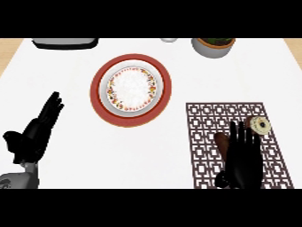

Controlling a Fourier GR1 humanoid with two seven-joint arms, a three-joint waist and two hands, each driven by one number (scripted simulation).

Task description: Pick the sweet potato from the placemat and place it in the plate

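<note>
Right hand (pixel 243 155) spread flat over placemat (pixel 205 133); sweet potato (pixel 222 142) just left of fingers, not yet gripped. Fingers should be curled round it before lifting.

1. The counter (pixel 68 71) has a smooth, matt white top with pale wood at its sides.
2. The plate (pixel 132 88) looks like glossy ceramic, ringed in matt red.
3. The placemat (pixel 209 128) looks like openwork lattice, dark brown.
4. Both hands (pixel 32 133) look like matt black plastic.
</note>
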